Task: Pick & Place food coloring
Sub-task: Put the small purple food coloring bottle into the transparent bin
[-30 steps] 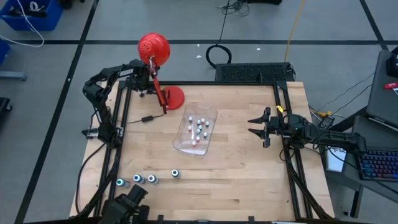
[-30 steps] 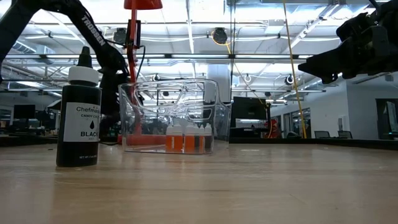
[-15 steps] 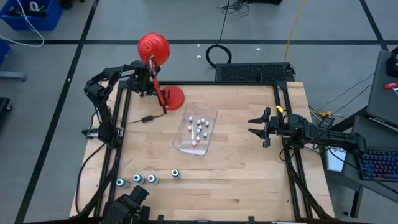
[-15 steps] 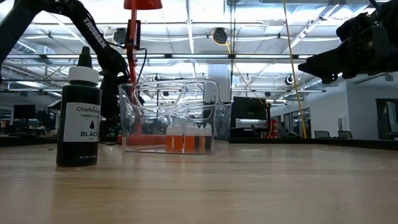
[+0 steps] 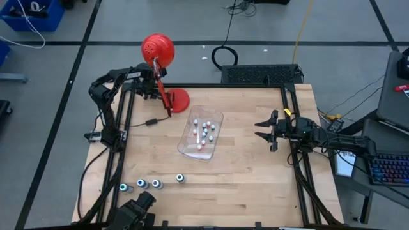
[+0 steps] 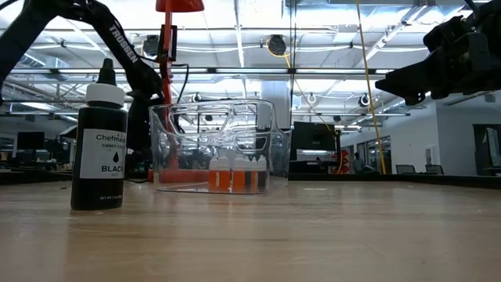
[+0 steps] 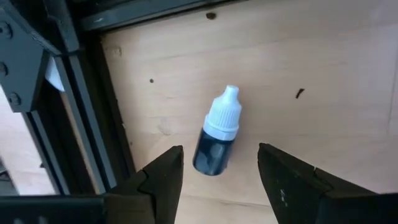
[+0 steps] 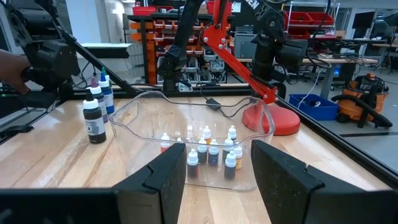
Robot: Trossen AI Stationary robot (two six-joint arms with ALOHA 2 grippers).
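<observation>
A tiny food coloring bottle (image 7: 217, 134) with a dark body and a white cap lies on its side on the wood at the table's far left corner. My left gripper (image 7: 221, 152) (image 5: 152, 93) is open above it, pointing steeply down, with one finger on either side and clear of the bottle. Several more tiny bottles stand in the clear tub (image 5: 202, 133) (image 8: 205, 152) at mid table. Larger dark bottles (image 5: 140, 184) (image 6: 99, 149) stand in a row at the near left. My right gripper (image 5: 261, 128) (image 8: 217, 168) waits open and level at the right side.
The red desk lamp (image 5: 158, 51) stands with its base (image 5: 179, 99) right beside my left gripper, and its cord (image 5: 151, 121) trails over the wood. Black frame rails (image 7: 93, 124) run along the table's left and right edges. Bare wood lies between tub and near edge.
</observation>
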